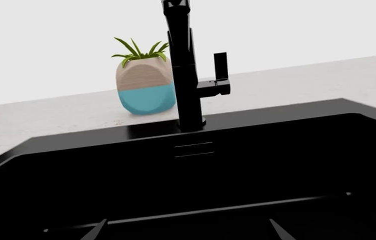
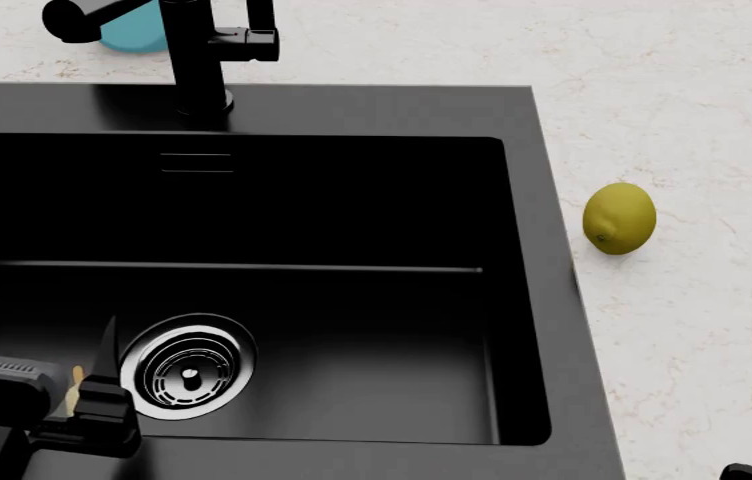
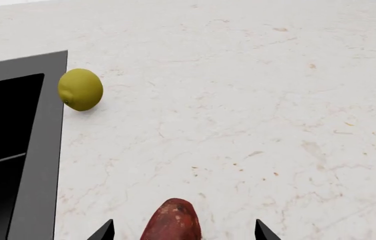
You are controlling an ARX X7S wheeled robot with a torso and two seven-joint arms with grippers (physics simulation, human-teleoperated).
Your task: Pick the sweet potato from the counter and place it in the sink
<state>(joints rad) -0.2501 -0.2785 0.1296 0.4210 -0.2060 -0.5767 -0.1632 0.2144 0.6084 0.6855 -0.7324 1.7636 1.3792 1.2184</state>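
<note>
While the sweet potato (image 3: 172, 220) lies on the counter (image 3: 255, 100) between the spread fingertips of the right gripper (image 3: 184, 231), nothing has been lifted yet, so I would call this the approach-to-grasp step. In the right wrist view the two dark tips stand well apart on either side of the tuber, neither one touching it, so the jaws are released. The tuber points its reddish end away from the gripper, out over the pale stone.

The sink (image 2: 552, 200) is to the left of it, a deep black basin with its chrome drain strainer (image 2: 189, 365) toward the near left and the faucet (image 2: 203, 50) at the far rim. A lemon (image 2: 619, 218) sits just beside the sink's right rim, farther back than the sweet potato, and it is not the target.

The left gripper (image 1: 184, 231) hangs over the basin, its tips spread with nothing between them. A small potted plant (image 1: 146, 80) stands behind the faucet.

Next, I'd judge, the right gripper needs to settle a little further over the tuber and close across its narrow width, then lift and carry it left over the wide black rim before letting go. The rounded skin may roll if the tips close off-centre.
</note>
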